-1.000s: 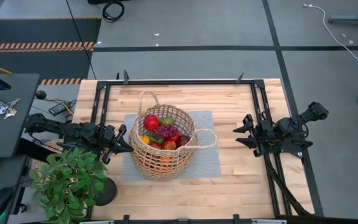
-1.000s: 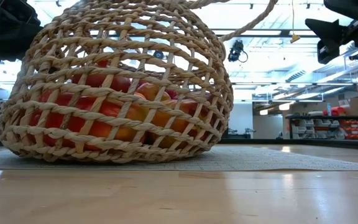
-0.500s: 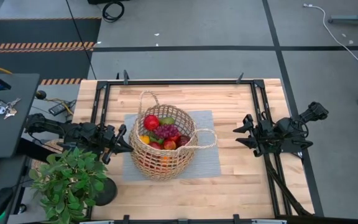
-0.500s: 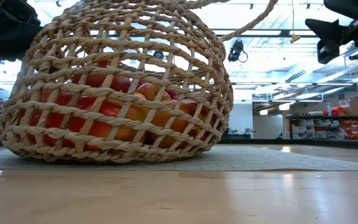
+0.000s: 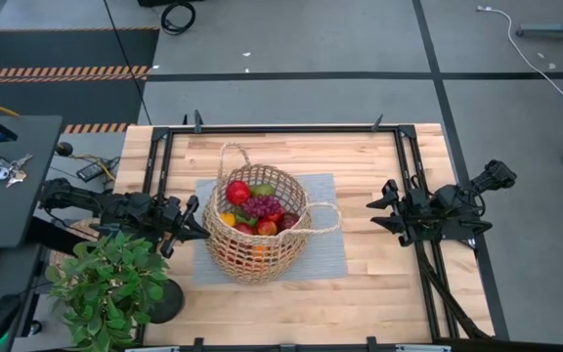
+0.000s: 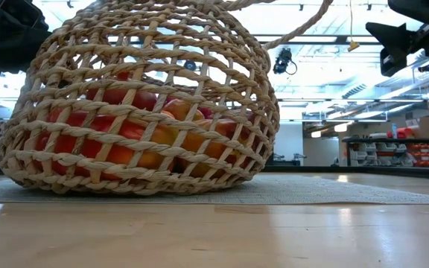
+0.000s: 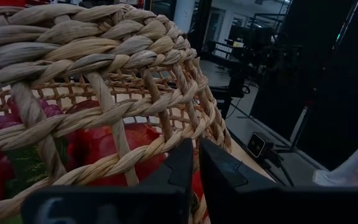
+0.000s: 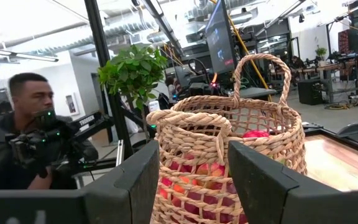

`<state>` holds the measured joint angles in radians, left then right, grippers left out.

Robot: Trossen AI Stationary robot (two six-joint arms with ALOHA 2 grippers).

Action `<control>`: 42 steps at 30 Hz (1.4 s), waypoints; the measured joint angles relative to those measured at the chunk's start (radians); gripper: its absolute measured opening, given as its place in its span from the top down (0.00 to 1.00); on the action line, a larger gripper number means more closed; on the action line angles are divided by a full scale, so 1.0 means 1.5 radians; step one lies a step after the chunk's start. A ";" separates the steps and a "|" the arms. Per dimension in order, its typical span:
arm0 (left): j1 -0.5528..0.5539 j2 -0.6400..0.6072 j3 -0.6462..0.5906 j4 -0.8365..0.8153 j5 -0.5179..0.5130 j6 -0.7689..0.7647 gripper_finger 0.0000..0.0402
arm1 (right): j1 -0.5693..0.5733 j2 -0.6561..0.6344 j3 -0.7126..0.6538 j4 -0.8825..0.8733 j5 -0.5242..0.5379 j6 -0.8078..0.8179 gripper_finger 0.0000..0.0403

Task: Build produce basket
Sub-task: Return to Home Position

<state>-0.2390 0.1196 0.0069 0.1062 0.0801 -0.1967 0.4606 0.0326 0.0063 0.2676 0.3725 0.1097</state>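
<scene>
The tan wicker basket (image 5: 257, 235) stands on a grey mat (image 5: 328, 256) at the table's middle. It holds the produce: a red apple (image 5: 238, 192), purple grapes (image 5: 262, 205), a green pear (image 5: 262, 189) and orange fruit low in the weave (image 6: 177, 112). My left gripper (image 5: 201, 230) is shut, level at the basket's left wall (image 7: 104, 93). My right gripper (image 5: 377, 210) is open and empty, well to the right of the basket (image 8: 229, 155), facing it. My left gripper (image 7: 196, 163) has its shut fingertips right at the woven left wall of the basket (image 7: 166, 146), coming level from the table's left. I cannot tell whether they touch the weave.
A leafy potted plant (image 5: 106, 284) stands at the near left corner, close to my left arm. Black frame rails (image 5: 281, 128) run along the table's edges. One basket handle (image 5: 231, 152) leans toward the far side, the other (image 5: 325, 217) toward the right. A person (image 8: 30, 99) shows beyond the table.
</scene>
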 joint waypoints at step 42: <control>0.000 0.000 0.000 0.000 0.000 0.000 0.93 | 0.000 0.000 0.000 0.000 0.000 0.000 0.51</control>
<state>-0.2390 0.1196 0.0070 0.1066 0.0799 -0.1967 0.4605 0.0324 0.0063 0.2680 0.3725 0.1097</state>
